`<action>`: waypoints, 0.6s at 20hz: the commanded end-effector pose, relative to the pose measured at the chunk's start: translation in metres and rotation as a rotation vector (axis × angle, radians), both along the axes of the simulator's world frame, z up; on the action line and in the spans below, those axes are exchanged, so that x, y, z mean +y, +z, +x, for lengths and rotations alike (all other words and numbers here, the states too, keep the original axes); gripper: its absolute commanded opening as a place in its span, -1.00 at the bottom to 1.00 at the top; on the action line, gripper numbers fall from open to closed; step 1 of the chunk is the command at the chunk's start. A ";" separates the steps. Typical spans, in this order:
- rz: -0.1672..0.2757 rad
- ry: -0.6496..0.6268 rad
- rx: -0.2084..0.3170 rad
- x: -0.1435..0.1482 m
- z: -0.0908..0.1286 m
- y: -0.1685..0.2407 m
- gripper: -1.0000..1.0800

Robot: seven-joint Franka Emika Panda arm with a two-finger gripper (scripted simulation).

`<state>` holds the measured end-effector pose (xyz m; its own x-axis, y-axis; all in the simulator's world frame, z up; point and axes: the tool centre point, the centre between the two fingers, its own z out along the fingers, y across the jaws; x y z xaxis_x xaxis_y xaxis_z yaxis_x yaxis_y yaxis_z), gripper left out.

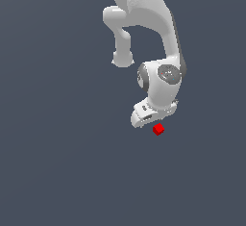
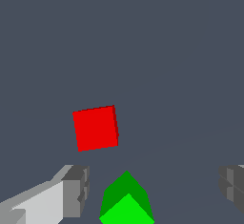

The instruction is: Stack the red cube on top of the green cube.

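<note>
Red cube [image 2: 95, 128] and green cube [image 2: 126, 200] lie apart under the wide-open, empty gripper [image 2: 152, 189].

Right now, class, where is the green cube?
In the wrist view, the green cube lies between the open end effector's fingers, near the red cube.

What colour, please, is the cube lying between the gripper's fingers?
Bright green: the green cube, best seen in the wrist view.

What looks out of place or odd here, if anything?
Nothing looks damaged or spilled. The red cube and green cube sit apart on the floor, not stacked. The green cube lies between the open fingers and is turned corner-on to them. In the exterior view the arm hides it.
</note>
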<state>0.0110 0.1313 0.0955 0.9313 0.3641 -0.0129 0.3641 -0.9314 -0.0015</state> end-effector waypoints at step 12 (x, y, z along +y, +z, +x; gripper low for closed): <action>0.005 0.138 -0.010 0.049 0.000 -0.026 0.92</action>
<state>0.0107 0.1809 0.0701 0.8720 0.4894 -0.0011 0.4894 -0.8720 -0.0021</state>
